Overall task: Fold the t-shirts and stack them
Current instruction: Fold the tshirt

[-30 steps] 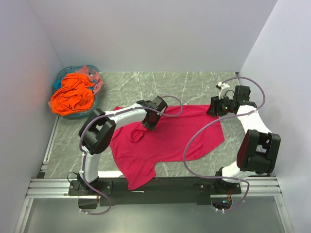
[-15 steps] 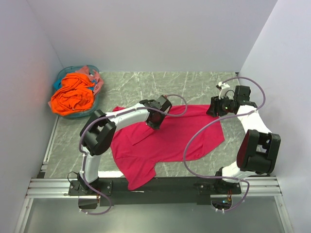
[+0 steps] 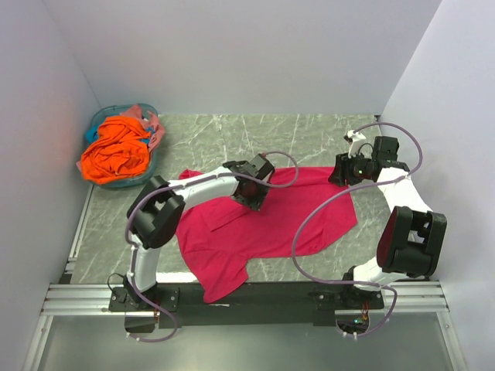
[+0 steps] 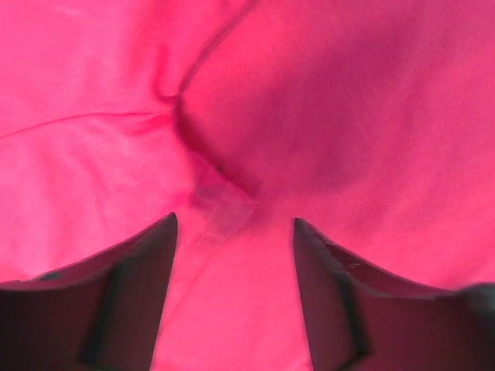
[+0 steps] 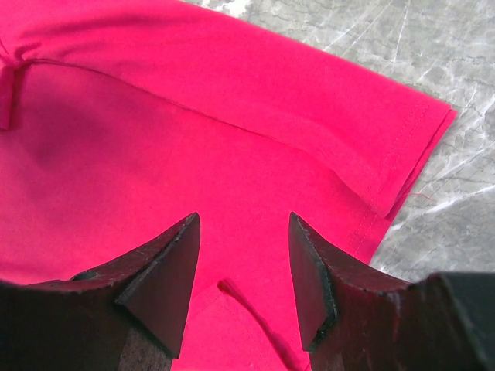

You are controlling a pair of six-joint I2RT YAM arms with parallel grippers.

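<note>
Sprawling crimson-pink t-shirt (image 3: 271, 220) creases over veined marble (image 3: 232, 131).

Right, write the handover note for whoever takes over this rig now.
Left gripper: open, low over the middle of the crimson t-shirt, holding nothing.
Right gripper: open, over that shirt's far right corner, holding nothing.
The crimson t-shirt lies spread on the table, creased and partly folded. The orange t-shirt is bunched in the teal basket, with the salmon-pink and blue t-shirts peeking out behind it.
Done: one shirt laid out.
Left: fold it, fold the other three, stack all four.
</note>
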